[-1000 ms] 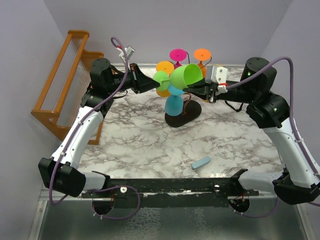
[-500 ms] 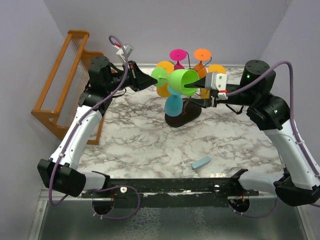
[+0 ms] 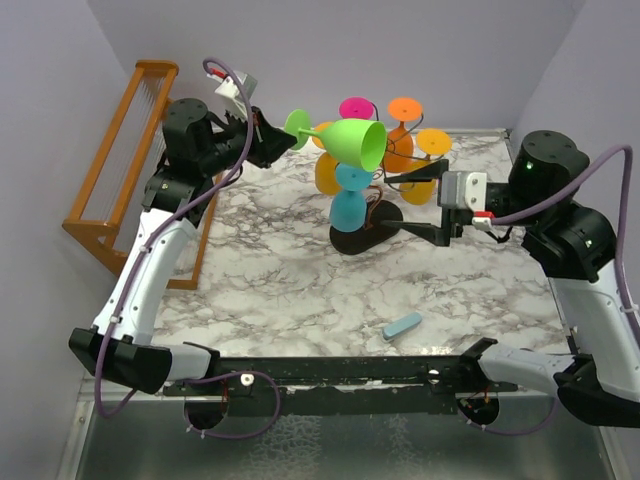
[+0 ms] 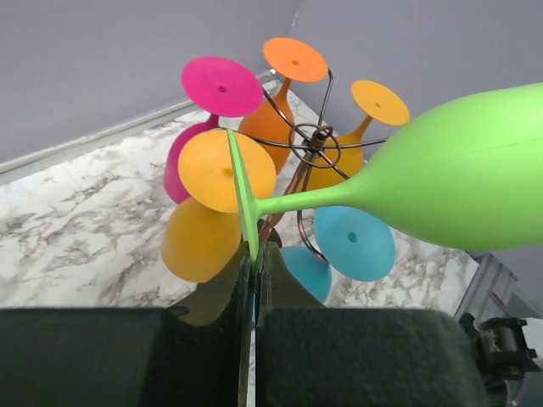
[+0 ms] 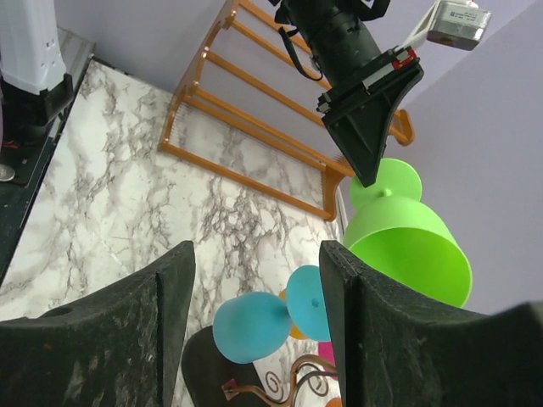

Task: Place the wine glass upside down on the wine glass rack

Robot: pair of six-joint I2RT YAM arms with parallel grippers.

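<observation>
Green wine glass [image 3: 355, 143] is up in the air, lying approx. horizontal: foot to the left, open mouth to the right & slightly toward the top camera. Its bowl sits over the upper part of the wine glass rack [image 3: 365, 232] in the top view. Can't tell if it touches the wire.

Left gripper [image 3: 283, 135] is clamped on the edge of the glass's foot disc. In the left wrist view the thin green disc goes edge-on down between the two black fingers [image 4: 242, 322], w/ stem & bowl [image 4: 458, 178] reaching out up-right from the gripper [image 4: 256, 254]. So the glass sticks out ahead of the hand, foot nearest it, bowl farthest.

Right gripper [image 3: 412, 208] is to the right of the rack, jaws spread, nothing between them, apart from the glass. Its wrist view shows the green bowl [image 5: 407, 246] above the right-hand finger, w/ the left gripper [image 5: 369, 161] pinching the foot from above.

Rack stands mid-table on its black oval base & already carries other glasses hung foot-up: magenta glass [image 3: 356, 107], orange glass [image 3: 403, 108], 2 yellow-orange glasses [image 3: 433, 140], 1 blue glass [image 3: 350, 210].

Further out: marble table [image 3: 260, 280], wooden rack [image 3: 130, 170] at the far-left edge, small light-blue piece [image 3: 402, 326] lying near the front.
</observation>
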